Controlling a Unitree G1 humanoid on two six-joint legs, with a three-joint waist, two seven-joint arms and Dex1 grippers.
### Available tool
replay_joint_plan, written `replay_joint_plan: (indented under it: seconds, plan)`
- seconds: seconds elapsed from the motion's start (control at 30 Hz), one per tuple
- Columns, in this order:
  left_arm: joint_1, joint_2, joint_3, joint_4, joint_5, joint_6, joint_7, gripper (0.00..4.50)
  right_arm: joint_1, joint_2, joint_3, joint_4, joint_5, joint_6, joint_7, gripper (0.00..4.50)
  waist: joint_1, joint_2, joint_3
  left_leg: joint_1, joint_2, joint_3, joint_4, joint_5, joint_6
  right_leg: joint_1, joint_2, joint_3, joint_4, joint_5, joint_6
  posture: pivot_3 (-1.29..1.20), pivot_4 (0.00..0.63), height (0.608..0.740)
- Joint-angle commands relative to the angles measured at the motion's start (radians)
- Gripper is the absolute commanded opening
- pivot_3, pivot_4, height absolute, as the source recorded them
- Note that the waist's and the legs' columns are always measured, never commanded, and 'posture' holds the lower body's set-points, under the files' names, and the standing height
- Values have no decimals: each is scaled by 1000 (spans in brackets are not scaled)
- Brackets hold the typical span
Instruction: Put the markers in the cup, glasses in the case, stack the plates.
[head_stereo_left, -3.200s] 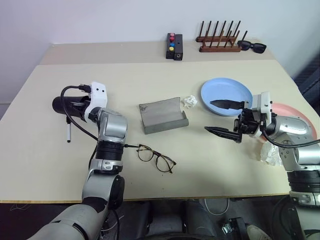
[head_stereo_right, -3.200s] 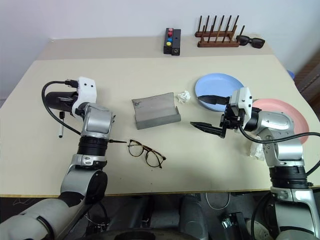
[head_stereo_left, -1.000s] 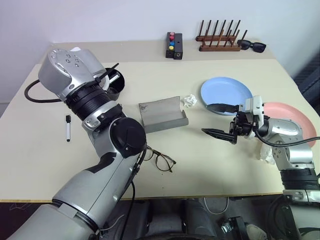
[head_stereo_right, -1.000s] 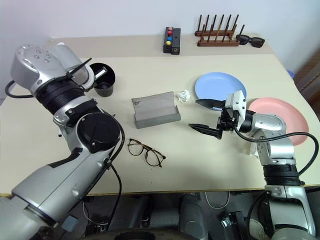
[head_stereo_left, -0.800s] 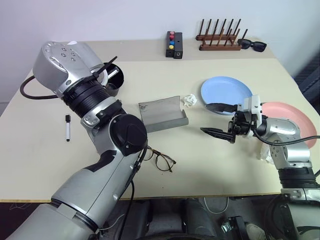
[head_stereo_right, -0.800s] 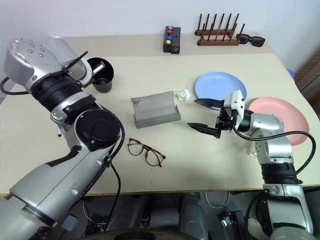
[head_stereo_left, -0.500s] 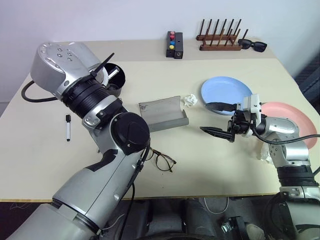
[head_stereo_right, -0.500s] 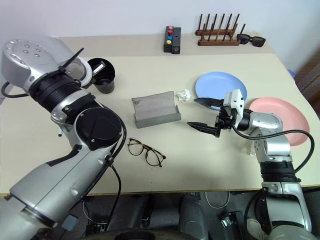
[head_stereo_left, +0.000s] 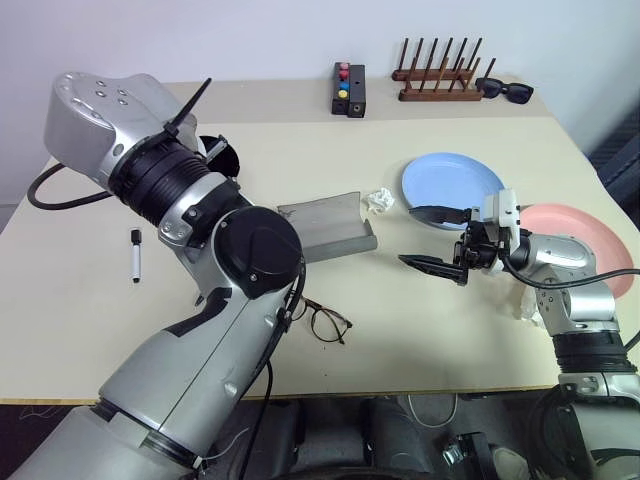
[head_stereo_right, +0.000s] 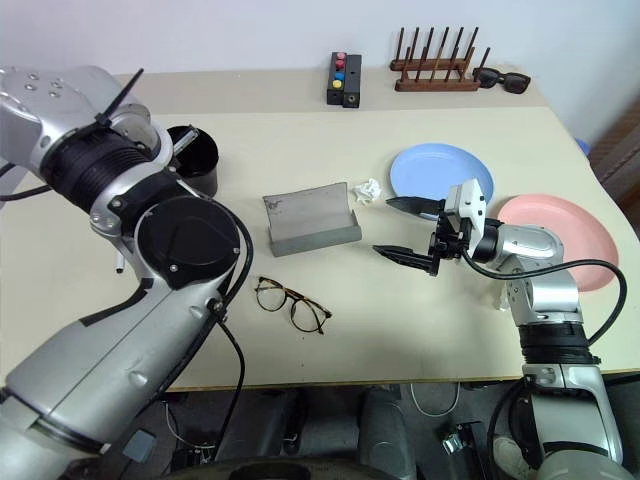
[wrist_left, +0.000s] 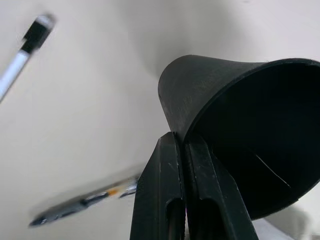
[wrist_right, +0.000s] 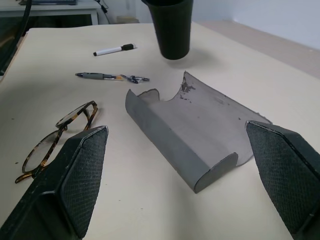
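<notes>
- Your left gripper (wrist_left: 182, 145) is pressed shut on the thin wall of the cup (head_stereo_right: 195, 160) at its rim, holding the cup.
- The cup is held upright just over the tabletop (head_stereo_left: 420, 330), toward its far left part, partly hidden behind your left arm in the head views.
- Your right gripper (head_stereo_left: 432, 238) is spread wide and empty, pointing level toward the case (head_stereo_left: 325, 232), with open tabletop between them.
- The case lies open near the middle of the tabletop, lid tilted back.
- The glasses (head_stereo_right: 291, 305) lie folded on the tabletop, on the near side of the case and apart from it.
- The white marker (head_stereo_left: 135, 254) lies flat near the left edge, black cap toward the far side.
- The dark marker (wrist_right: 111, 77) lies flat between the cup and the glasses, as the right wrist view shows.
- The blue plate (head_stereo_left: 453, 190) sits to the right of the case; the pink plate (head_stereo_right: 565, 240) lies farther right, beside it and not stacked.
- A crumpled white wad (head_stereo_left: 379, 201) rests between the case and the blue plate.
</notes>
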Motion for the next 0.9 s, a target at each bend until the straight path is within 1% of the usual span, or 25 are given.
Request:
replay_joint_plan:
  seconds: [0.03,0.17,0.4,0.67,0.9]
  plan:
    - [-65,6,60,-11,23,8,31,38,-17,4,-3,-13,4,-3,4,4500,0,0,0,0,0,0,0,0,0,0,0,0,0,0,0,0,150,740]
    - [-94,8,129,-24,40,0,64,38,-14,6,0,-12,4,-3,6,4500,-1,0,0,0,0,0,0,0,0,0,0,0,0,0,0,0,150,740]
    - [-142,14,190,-25,67,7,104,38,-14,13,4,-5,1,-7,9,4500,-1,0,0,0,0,0,0,0,0,0,0,0,0,0,0,0,150,740]
    - [-179,44,271,-32,51,-54,152,38,-7,16,11,-9,3,-8,6,4500,-1,0,0,0,0,0,0,0,0,-1,0,0,0,0,0,0,150,740]
    - [-200,54,310,-27,40,-74,181,38,4,13,10,-15,6,-4,5,4500,-1,0,0,0,0,0,0,0,0,-1,0,0,0,0,0,0,150,740]
